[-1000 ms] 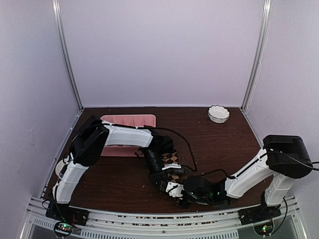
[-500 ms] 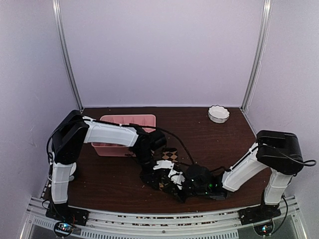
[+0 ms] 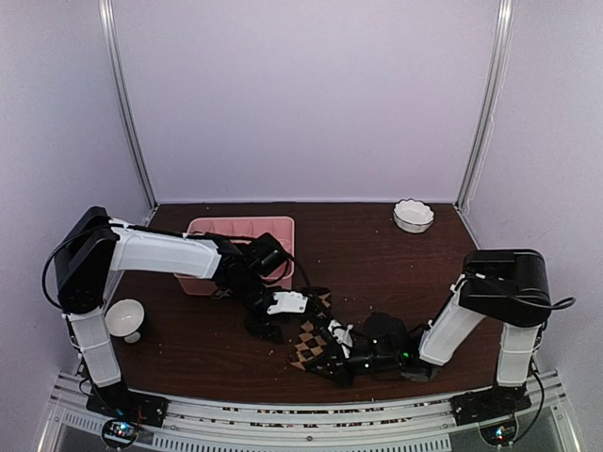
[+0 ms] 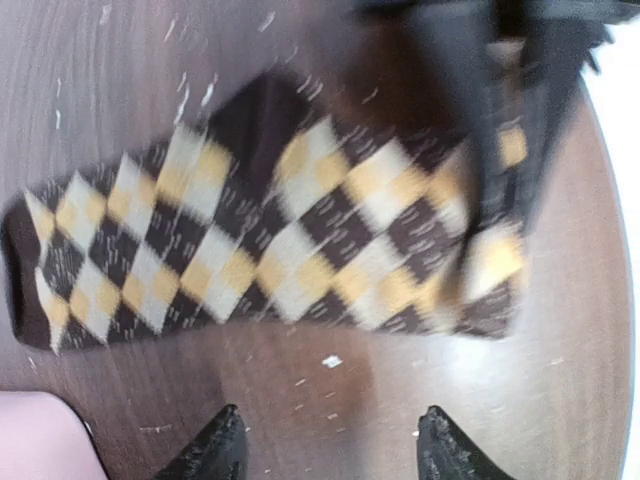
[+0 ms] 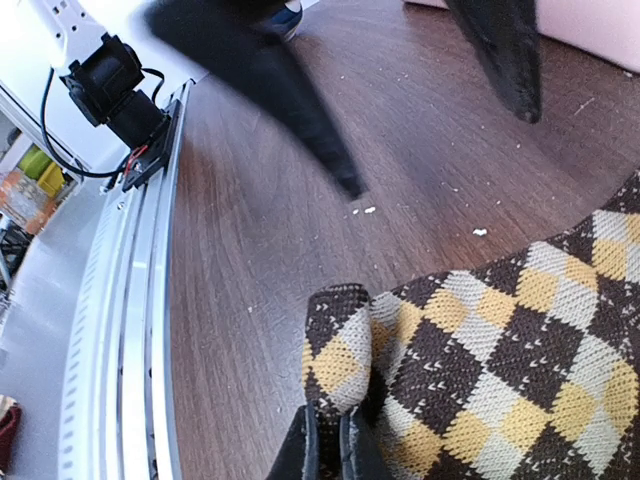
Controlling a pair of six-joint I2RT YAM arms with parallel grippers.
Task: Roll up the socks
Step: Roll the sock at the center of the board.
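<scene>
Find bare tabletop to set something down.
Free: back centre, between the pink plastic tray and white fluted bowl; also mid-right, in front of that bowl. Crowded: front centre, left gripper and right gripper at the brown-and-tan checkered sock.

This looks like a robot test lab, not a home. Two white and black robot arms are bolted to a silver metal rail at the near edge of a brown table. Plain pale walls and thin metal posts box the table in. Small green lights glow by the rail.
</scene>
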